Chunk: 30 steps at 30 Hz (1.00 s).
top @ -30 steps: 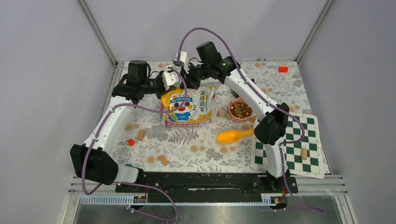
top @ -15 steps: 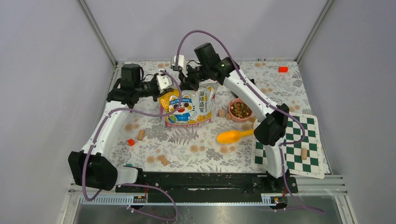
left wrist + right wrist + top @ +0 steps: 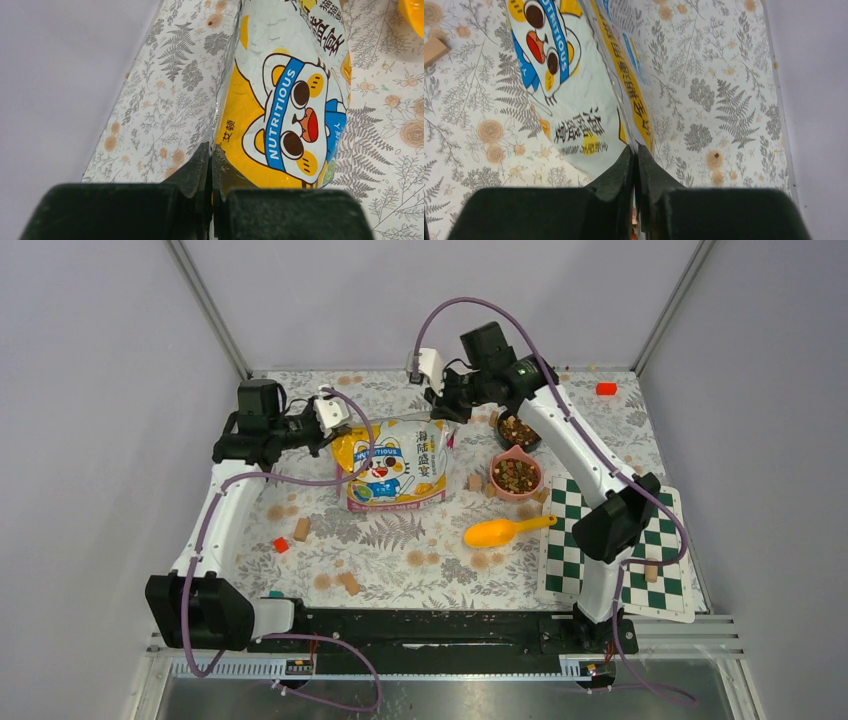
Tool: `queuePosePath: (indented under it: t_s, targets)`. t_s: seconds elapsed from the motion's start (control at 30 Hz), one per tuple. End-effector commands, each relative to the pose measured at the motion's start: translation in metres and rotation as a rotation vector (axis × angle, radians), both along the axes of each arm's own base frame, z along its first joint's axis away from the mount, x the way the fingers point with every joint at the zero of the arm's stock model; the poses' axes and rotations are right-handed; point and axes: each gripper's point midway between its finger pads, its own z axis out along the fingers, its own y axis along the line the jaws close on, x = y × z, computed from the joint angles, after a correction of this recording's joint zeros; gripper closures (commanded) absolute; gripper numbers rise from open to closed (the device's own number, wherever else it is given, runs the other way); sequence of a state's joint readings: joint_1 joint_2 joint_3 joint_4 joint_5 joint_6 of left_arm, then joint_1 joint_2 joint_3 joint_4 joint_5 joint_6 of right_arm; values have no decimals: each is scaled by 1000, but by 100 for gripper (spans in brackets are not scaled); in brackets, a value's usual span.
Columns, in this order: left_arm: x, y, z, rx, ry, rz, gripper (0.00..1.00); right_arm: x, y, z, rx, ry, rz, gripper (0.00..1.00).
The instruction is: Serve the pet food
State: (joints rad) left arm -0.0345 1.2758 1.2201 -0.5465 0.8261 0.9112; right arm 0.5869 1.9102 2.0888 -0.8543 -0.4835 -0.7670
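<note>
The pet food [image 3: 516, 474] shows as mixed brown kibble in a pink bowl [image 3: 516, 497] right of centre, and more fills a dark bowl [image 3: 530, 443] behind it. A glossy yellow and white cat bag [image 3: 390, 465] stands between my grippers. My left gripper [image 3: 335, 426] [image 3: 211, 150] is shut on the bag's [image 3: 280, 100] upper left edge. At the upper right corner of the bag [image 3: 574, 100], my right gripper [image 3: 441, 410] [image 3: 635, 149] is pinched shut on the film.
An orange scoop [image 3: 505, 531] lies in front of the pink bowl. A green chessboard [image 3: 620, 550] covers the near right. Wooden cubes [image 3: 301, 529] [image 3: 349, 582] [image 3: 476, 482] and small red blocks [image 3: 281, 545] [image 3: 606, 388] dot the floral mat. Walls stand close behind.
The left gripper drew left and the right gripper swung right, each with its edge of the bag, spreading the bag's top. The right arm's move uncovered the dark bowl.
</note>
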Motion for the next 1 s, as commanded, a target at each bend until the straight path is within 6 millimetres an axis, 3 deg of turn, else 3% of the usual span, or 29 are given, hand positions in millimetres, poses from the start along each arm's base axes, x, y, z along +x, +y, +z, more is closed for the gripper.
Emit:
queuePosePath:
  t_s: [0.0,0.23,0.53,0.73,0.97]
  targets:
    - [17,92,11,185,-89,337,100,25,-111,1,-245,-60,-289,93]
    - [16,94,11,186,-89,340,100,31,-130,0,-257,-58,-342,100]
    - [17,105,16,214,-97,383,100,59,-186,-2,-392,-172,-547,100]
    - [14,105,20,204,-99,382,100,58,-190,7,-337,-197,-563,100]
    - [8,91,26,158,-105,320,100,50,-178,19,-252,-205,-523,100]
